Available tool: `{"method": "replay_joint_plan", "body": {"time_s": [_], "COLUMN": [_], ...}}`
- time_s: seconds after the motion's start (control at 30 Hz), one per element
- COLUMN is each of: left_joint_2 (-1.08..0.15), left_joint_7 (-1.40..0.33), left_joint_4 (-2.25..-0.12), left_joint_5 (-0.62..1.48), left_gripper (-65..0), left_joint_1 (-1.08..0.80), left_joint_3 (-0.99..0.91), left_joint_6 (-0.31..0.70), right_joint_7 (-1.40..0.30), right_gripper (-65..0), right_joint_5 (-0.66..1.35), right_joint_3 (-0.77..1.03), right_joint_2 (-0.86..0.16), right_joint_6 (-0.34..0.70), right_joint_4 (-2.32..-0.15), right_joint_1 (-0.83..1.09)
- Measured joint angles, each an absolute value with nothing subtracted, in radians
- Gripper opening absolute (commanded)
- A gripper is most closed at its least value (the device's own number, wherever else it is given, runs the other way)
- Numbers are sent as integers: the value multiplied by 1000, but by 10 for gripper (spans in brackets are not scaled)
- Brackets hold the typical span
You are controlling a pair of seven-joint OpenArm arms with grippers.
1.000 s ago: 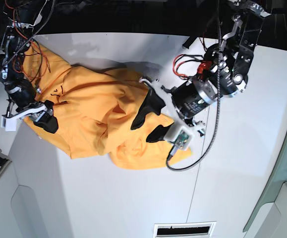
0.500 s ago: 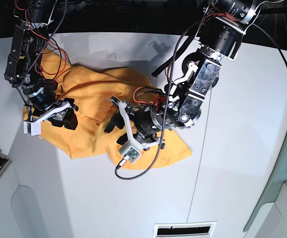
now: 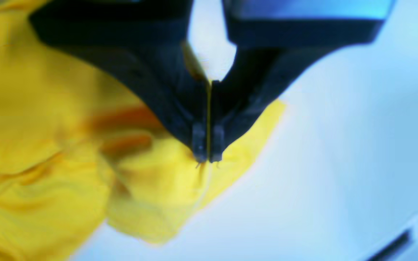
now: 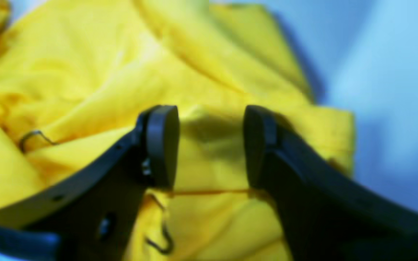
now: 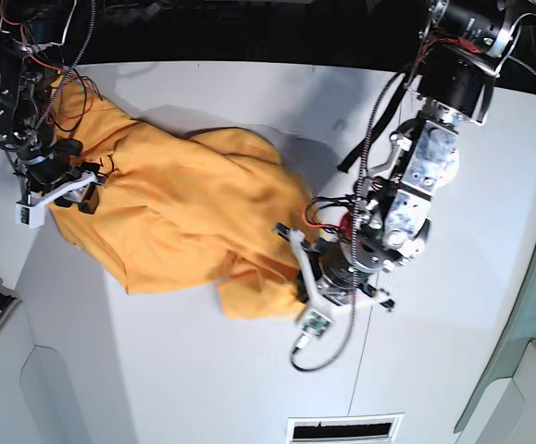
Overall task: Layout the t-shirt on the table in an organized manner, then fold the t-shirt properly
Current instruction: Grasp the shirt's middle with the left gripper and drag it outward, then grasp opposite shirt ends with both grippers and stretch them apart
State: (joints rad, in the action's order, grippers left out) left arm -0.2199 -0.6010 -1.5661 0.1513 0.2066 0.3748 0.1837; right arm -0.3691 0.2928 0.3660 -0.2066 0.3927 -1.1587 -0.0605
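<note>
The orange-yellow t-shirt (image 5: 184, 213) lies crumpled on the white table (image 5: 203, 370), spreading from the far left to the middle. At the shirt's lower right edge my left gripper (image 5: 302, 277) is shut. The left wrist view shows a thin fold of t-shirt (image 3: 151, 188) pinched between the left gripper's (image 3: 207, 159) closed fingertips. My right gripper (image 5: 86, 187) sits over the shirt's left end. In the right wrist view the right gripper (image 4: 210, 145) stands open, with the t-shirt (image 4: 209, 72) lying under the gap. Bits of a thin black line drawing (image 4: 31, 137) show on the cloth.
A thin dark seam (image 5: 365, 370) crosses the table at right. A slotted vent (image 5: 342, 428) sits at the near edge. Cables hang from both arms. Bare white table (image 3: 339, 145) stretches to the right of the pinched edge.
The left gripper has gone from open over the shirt's middle to shut on its lower right edge. The right gripper has shifted up and left along the shirt's left end, still open.
</note>
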Motion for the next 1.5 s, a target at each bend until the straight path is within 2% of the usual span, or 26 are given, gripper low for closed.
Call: {"method": "replay_joint_plan", "body": {"time_s": [0.23,0.33,0.47,0.57,0.63,0.87,0.97,1.1,1.27,1.5], "left_joint_2": [-342,-349,-338,-318,-306,-305,-305,-302,-299,-294], "left_joint_7": [-659,-659,-665,-665,-666,-633,-673,-694,-666,-631], "left_joint_4": [-1864,-1948,-1977,-1977,-1977,-2017,-2017,-2017,-2000,-1978], "left_joint_5": [275,277,286,285,289,372,416,447,454,455], "left_gripper": [-650,-650,-650,-498,-441,-434,-434,-378,-378,-378], "left_joint_1": [9,-111,-260,-332,-367,-369,-375,-387,-443,-406], "left_joint_3": [303,247,138,81,64,-38,-72,-71,-72,-70], "left_joint_6": [184,113,125,187,202,199,250,260,241,239], "right_joint_7": [-362,-359,-363,-373,-415,-616,-659,-669,-599,-591], "right_gripper": [-355,-355,-355,-355,-355,-355,-355,-355,-355,-355], "right_joint_5": [324,323,332,355,396,519,567,558,580,614], "right_joint_3": [365,369,387,400,418,617,685,702,698,700], "right_joint_2": [-269,-286,-288,-288,-287,-289,-300,-302,-296,-294], "right_joint_6": [394,391,392,402,411,441,442,453,471,473], "right_joint_4": [-1127,-1126,-1126,-1126,-1138,-1340,-1377,-1373,-1373,-1372], "right_joint_1": [-64,-60,-60,-61,-60,-35,25,141,241,180]}}
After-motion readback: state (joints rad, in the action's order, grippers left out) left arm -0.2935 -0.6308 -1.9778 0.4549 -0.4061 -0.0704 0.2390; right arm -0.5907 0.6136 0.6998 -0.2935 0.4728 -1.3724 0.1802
